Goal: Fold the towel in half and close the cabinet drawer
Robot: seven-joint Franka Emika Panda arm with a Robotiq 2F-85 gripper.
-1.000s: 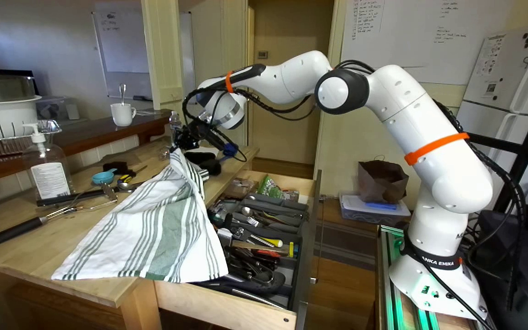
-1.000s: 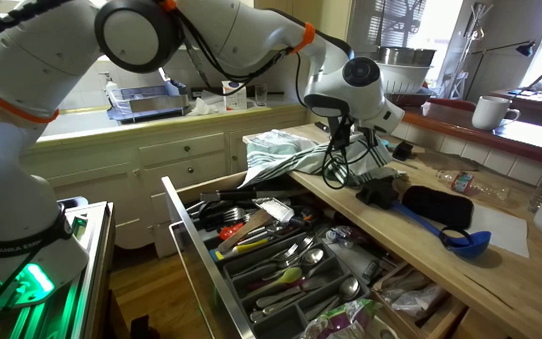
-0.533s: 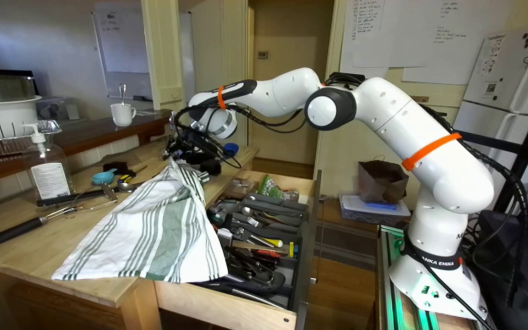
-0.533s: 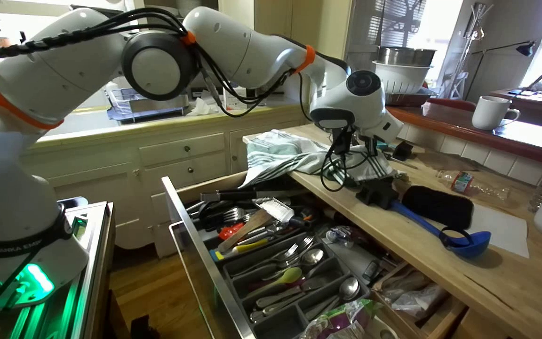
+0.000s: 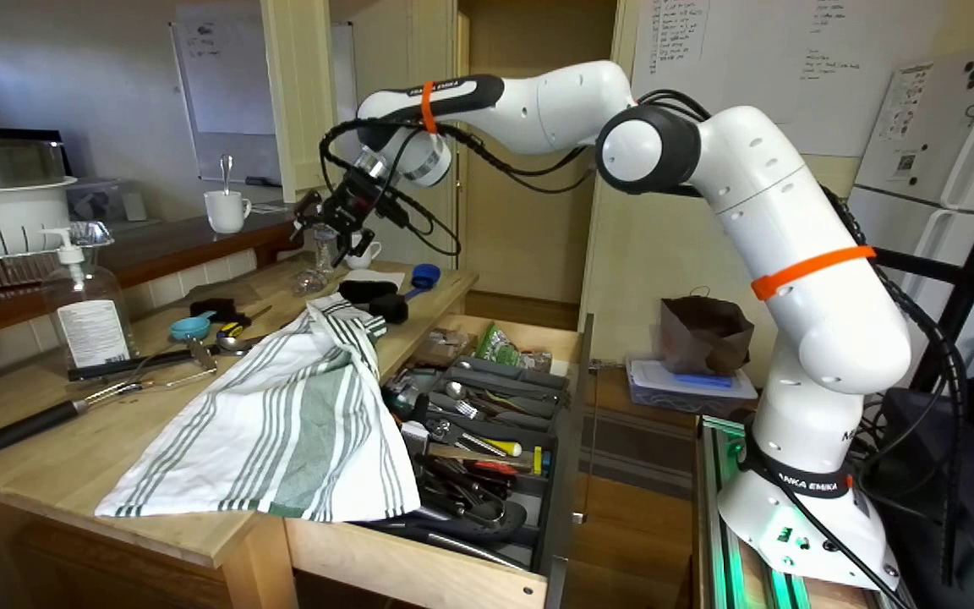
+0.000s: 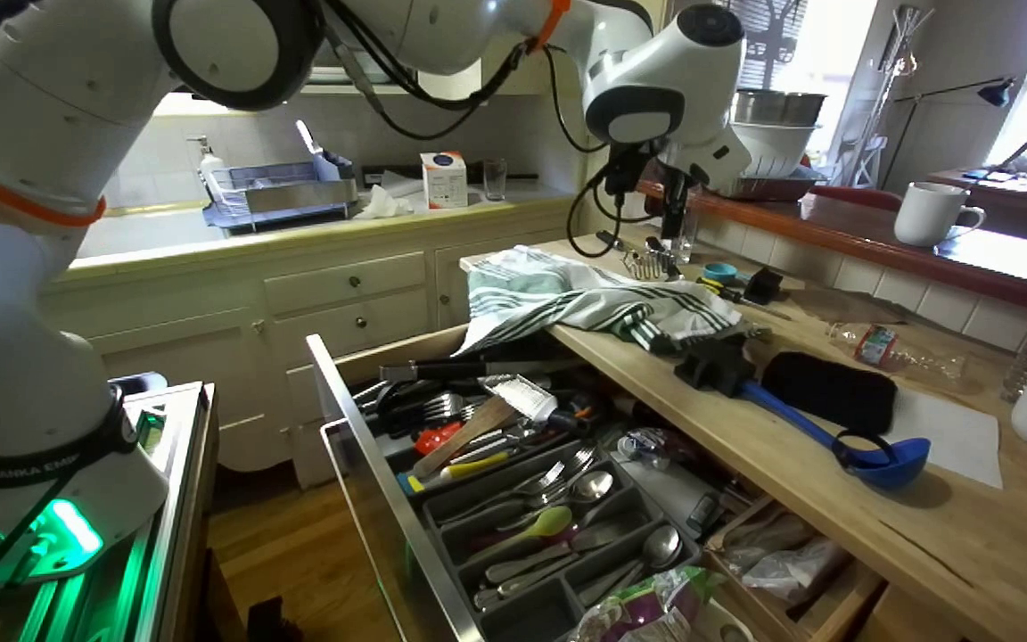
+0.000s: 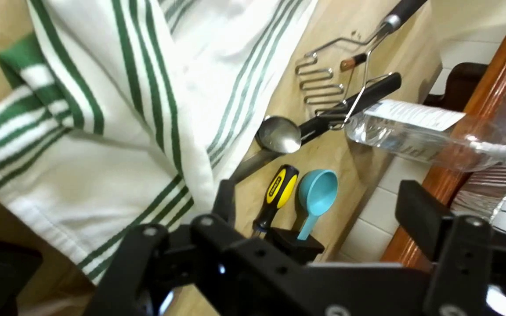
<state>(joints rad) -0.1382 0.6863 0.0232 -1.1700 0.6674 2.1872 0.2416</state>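
The white towel point(image 5: 284, 423) with green stripes lies wrinkled on the wooden counter, bunched at its far end. Its near part drapes past the counter edge over one corner of the drawer, as both exterior views show. The cabinet drawer point(image 6: 384, 481) is pulled well out, with utensils and grey trays inside. Above the counter, higher than the bunched end of the towel point(image 7: 125, 131), my gripper point(image 5: 320, 239) hangs apart from the cloth. Its jaws are spread wide in the wrist view, and nothing is held between the fingers point(image 7: 420, 215).
Beside the towel lie a masher point(image 7: 323, 87), a spoon point(image 7: 281, 135), a yellow-black screwdriver point(image 7: 281, 186) and a teal measuring cup point(image 7: 319, 191). A soap bottle point(image 5: 90, 313) stands near the raised ledge. Farther along are a blue scoop point(image 6: 892, 462) and plastic bottle point(image 6: 897, 348).
A second ago the jaws held the towel's bunched end. The gripper dipped, let go of the cloth, opened wide and rose. The towel settled flatter; the drawer has not moved.
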